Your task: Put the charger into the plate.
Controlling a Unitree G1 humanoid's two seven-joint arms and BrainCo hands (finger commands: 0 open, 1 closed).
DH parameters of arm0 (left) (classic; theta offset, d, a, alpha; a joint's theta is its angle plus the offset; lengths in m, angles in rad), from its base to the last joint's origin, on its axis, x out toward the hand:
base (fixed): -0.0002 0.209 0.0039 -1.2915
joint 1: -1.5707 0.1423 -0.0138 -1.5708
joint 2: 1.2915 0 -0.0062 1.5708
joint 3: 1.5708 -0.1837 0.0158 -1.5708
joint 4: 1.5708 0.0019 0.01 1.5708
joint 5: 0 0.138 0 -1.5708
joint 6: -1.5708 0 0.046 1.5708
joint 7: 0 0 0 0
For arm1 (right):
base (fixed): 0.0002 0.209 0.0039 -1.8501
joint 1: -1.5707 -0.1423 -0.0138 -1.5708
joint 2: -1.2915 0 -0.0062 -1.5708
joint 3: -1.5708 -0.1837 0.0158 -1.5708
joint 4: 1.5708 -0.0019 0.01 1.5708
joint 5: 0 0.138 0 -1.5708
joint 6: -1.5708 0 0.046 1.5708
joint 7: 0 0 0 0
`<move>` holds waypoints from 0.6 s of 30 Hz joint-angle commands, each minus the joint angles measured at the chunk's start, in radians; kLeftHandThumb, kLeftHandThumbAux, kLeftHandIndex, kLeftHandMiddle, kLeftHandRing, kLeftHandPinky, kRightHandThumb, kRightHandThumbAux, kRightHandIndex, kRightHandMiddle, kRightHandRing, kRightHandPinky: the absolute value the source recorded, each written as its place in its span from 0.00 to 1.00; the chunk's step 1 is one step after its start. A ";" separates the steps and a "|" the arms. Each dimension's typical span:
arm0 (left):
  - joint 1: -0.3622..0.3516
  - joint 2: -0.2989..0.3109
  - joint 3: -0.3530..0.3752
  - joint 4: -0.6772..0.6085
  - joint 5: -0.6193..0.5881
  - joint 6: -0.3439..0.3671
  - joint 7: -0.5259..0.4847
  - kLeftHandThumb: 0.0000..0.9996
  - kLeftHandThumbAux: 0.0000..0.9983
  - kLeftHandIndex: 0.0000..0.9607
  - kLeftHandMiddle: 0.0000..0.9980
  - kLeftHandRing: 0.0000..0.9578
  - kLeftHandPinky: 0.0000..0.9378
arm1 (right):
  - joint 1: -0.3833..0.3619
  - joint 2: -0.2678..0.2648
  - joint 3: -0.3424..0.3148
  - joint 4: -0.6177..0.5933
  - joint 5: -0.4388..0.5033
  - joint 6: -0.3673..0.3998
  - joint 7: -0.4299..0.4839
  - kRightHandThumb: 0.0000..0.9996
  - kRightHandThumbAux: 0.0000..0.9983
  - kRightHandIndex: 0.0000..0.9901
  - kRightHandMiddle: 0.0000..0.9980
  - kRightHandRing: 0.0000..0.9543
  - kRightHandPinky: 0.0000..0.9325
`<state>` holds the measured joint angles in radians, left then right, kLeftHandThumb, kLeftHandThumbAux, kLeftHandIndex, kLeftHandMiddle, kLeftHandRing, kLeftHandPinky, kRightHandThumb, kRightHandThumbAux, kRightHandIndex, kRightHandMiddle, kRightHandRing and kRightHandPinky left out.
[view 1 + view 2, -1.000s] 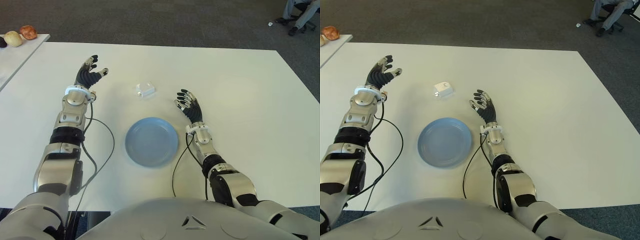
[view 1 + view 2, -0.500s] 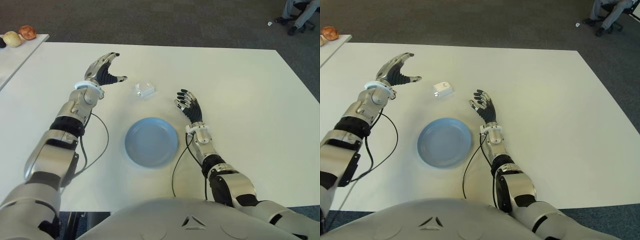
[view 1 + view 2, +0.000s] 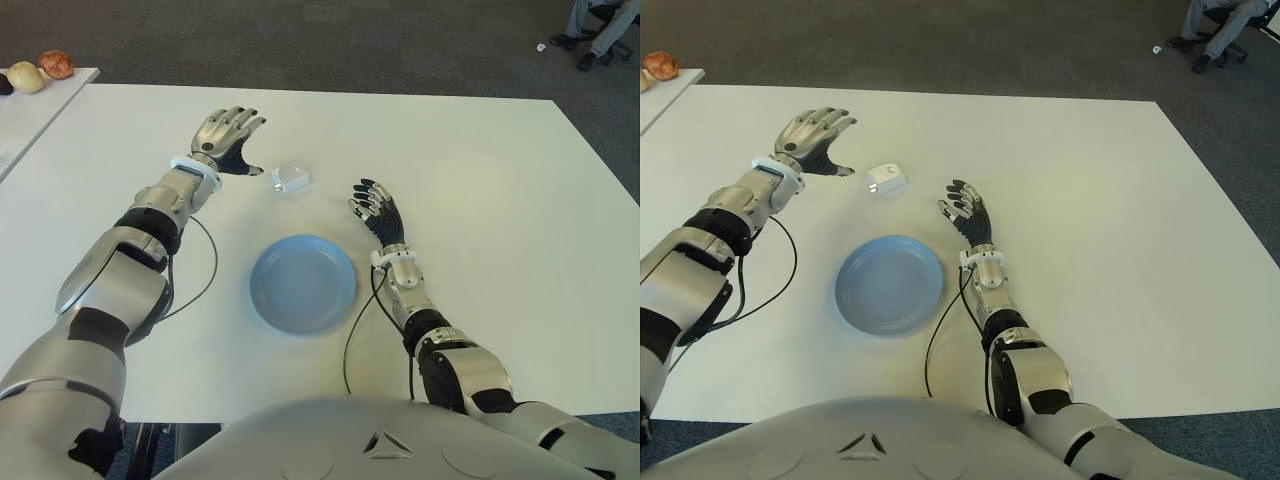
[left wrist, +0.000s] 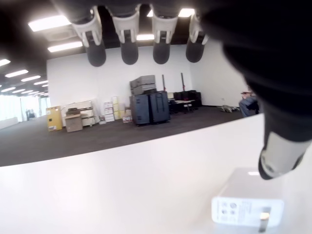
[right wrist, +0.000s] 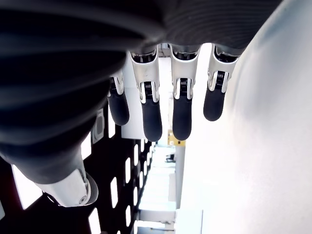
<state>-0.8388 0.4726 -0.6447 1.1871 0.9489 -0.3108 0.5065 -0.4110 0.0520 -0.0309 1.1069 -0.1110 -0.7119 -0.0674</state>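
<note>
The small white charger (image 3: 290,179) lies on the white table, just beyond the blue plate (image 3: 303,283). My left hand (image 3: 229,138) hovers a short way to the charger's left, fingers spread and holding nothing. In the left wrist view the charger (image 4: 247,210) shows close below the thumb, with its plug face toward the camera. My right hand (image 3: 377,212) shows to the right of the plate's far edge, fingers spread and empty. The plate holds nothing.
A second table (image 3: 40,100) at the far left carries a few round food items (image 3: 56,64). A black cable (image 3: 205,270) trails from my left arm across the table. A person sits on a chair (image 3: 598,25) at the far right.
My left hand has swung right toward the charger and turned palm down, fingers still spread. The charger, the plate and my right hand have not moved.
</note>
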 commanded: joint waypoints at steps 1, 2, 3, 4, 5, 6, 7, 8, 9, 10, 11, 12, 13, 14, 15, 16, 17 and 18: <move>-0.011 -0.028 -0.060 0.061 0.046 -0.014 0.040 0.00 0.63 0.00 0.00 0.00 0.00 | 0.103 0.018 -0.001 0.058 0.010 0.049 -0.003 0.13 0.70 0.18 0.28 0.27 0.24; -0.014 -0.029 -0.069 0.066 0.050 -0.025 0.044 0.00 0.65 0.00 0.00 0.00 0.00 | 0.103 0.017 0.000 0.059 0.008 0.049 -0.005 0.14 0.70 0.18 0.28 0.27 0.24; -0.017 -0.030 -0.076 0.070 0.051 -0.032 0.047 0.00 0.68 0.00 0.00 0.00 0.00 | 0.103 0.017 0.001 0.059 0.007 0.049 -0.006 0.14 0.70 0.18 0.28 0.27 0.24; -0.019 -0.029 -0.081 0.073 0.052 -0.038 0.050 0.00 0.69 0.00 0.00 0.00 0.00 | 0.103 0.017 0.002 0.059 0.006 0.049 -0.008 0.14 0.70 0.18 0.28 0.27 0.24; -0.020 -0.031 -0.085 0.076 0.053 -0.045 0.052 0.00 0.70 0.00 0.00 0.00 0.00 | 0.104 0.017 0.002 0.058 0.005 0.049 -0.008 0.14 0.70 0.18 0.28 0.27 0.24; -0.022 -0.033 -0.090 0.080 0.052 -0.053 0.052 0.00 0.71 0.00 0.00 0.00 0.00 | 0.104 0.018 0.003 0.058 0.006 0.048 -0.008 0.14 0.70 0.18 0.28 0.27 0.25; -0.023 -0.034 -0.094 0.082 0.051 -0.059 0.053 0.00 0.73 0.00 0.00 0.00 0.00 | 0.105 0.018 0.004 0.057 0.005 0.047 -0.008 0.14 0.70 0.18 0.28 0.27 0.25; -0.023 -0.037 -0.098 0.085 0.048 -0.067 0.051 0.00 0.73 0.00 0.00 0.00 0.00 | 0.105 0.019 0.003 0.057 0.007 0.047 -0.006 0.14 0.70 0.18 0.28 0.27 0.25; -0.024 -0.039 -0.101 0.088 0.046 -0.073 0.049 0.00 0.75 0.00 0.00 0.00 0.00 | 0.106 0.019 0.003 0.057 0.008 0.047 -0.004 0.14 0.69 0.18 0.28 0.27 0.25; -0.024 -0.043 -0.104 0.092 0.045 -0.077 0.046 0.00 0.75 0.00 0.00 0.00 0.00 | 0.106 0.019 0.002 0.057 0.009 0.048 -0.002 0.14 0.69 0.18 0.28 0.27 0.25; -0.024 -0.046 -0.106 0.094 0.044 -0.080 0.044 0.00 0.77 0.00 0.00 0.00 0.00 | 0.106 0.019 0.002 0.057 0.010 0.048 -0.001 0.14 0.69 0.18 0.28 0.27 0.25; -0.023 -0.049 -0.109 0.097 0.045 -0.082 0.042 0.00 0.77 0.00 0.00 0.00 0.00 | 0.109 0.020 0.002 0.056 0.011 0.046 0.000 0.14 0.68 0.17 0.27 0.27 0.25; -0.023 -0.051 -0.111 0.099 0.045 -0.084 0.041 0.00 0.78 0.00 0.00 0.00 0.00 | 0.110 0.021 0.002 0.055 0.011 0.045 0.000 0.14 0.68 0.17 0.27 0.27 0.25; -0.023 -0.052 -0.112 0.100 0.045 -0.085 0.041 0.00 0.78 0.00 0.00 0.00 0.00 | 0.112 0.022 0.002 0.054 0.011 0.044 0.000 0.14 0.68 0.17 0.27 0.27 0.25; -0.023 -0.053 -0.114 0.101 0.044 -0.086 0.041 0.00 0.78 0.00 0.00 0.00 0.00 | 0.112 0.022 0.002 0.053 0.011 0.043 0.000 0.14 0.68 0.17 0.27 0.27 0.25; -0.021 -0.057 -0.117 0.104 0.045 -0.086 0.041 0.00 0.79 0.00 0.00 0.00 0.00 | 0.112 0.022 0.003 0.053 0.010 0.043 -0.002 0.14 0.68 0.17 0.27 0.27 0.25; -0.020 -0.059 -0.121 0.105 0.045 -0.087 0.041 0.00 0.79 0.00 0.00 0.00 0.00 | 0.114 0.022 0.004 0.050 0.009 0.042 -0.004 0.14 0.68 0.17 0.28 0.27 0.25; -0.018 -0.062 -0.125 0.106 0.045 -0.088 0.041 0.00 0.79 0.00 0.00 0.00 0.00 | 0.115 0.022 0.004 0.049 0.008 0.042 -0.005 0.14 0.68 0.17 0.28 0.27 0.25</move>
<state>-0.8528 0.4284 -0.7569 1.2796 0.9842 -0.3919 0.5496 -0.4023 0.0571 -0.0280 1.0973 -0.1115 -0.7168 -0.0732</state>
